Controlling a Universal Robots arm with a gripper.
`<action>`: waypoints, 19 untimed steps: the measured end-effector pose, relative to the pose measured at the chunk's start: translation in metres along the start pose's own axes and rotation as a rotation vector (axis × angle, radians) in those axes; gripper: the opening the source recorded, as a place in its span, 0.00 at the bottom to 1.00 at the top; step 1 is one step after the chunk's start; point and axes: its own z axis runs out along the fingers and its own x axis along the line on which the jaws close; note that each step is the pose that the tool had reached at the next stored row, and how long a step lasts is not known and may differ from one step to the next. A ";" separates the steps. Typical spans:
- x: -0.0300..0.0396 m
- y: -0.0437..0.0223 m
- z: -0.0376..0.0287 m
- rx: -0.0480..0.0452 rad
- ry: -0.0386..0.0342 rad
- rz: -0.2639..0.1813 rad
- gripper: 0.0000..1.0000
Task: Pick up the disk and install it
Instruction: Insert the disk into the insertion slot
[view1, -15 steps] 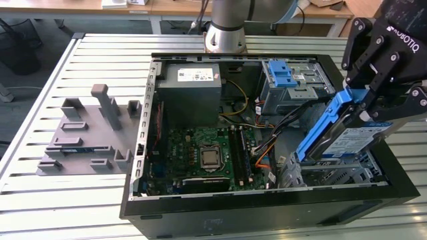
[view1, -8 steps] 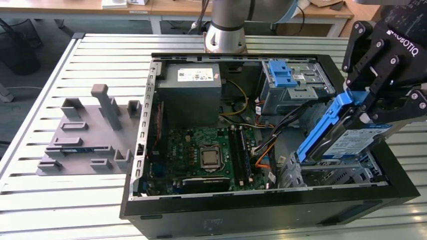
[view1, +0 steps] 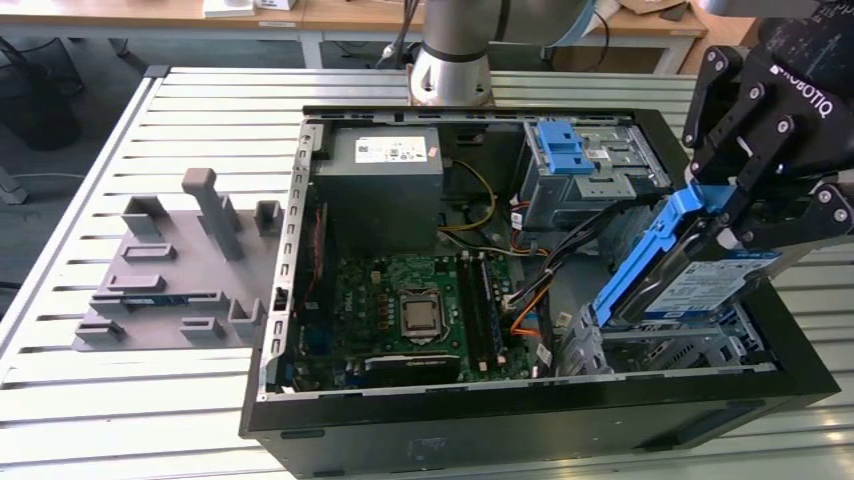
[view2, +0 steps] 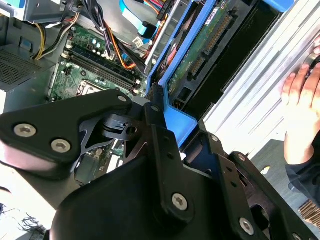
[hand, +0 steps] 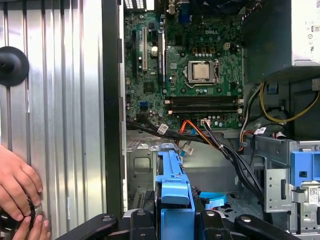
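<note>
Slatted table (view1: 200, 120) w/ open PC case (view1: 534, 405): gripper (view1: 750, 218) pinches disk (view1: 705, 288) edge-on, long axis steeply tilted.

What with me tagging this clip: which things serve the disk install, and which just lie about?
In the job: disk, claw shut on it, computer case.
Lying about: grey fixture plate, power supply, person's hand.
</note>
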 end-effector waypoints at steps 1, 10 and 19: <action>0.0000 0.0000 0.0001 0.0000 -0.0001 0.000 0.36; -0.0012 0.0001 0.0011 0.0000 -0.0002 -0.001 0.36; -0.0010 0.0001 0.0046 0.0000 0.0000 -0.001 0.36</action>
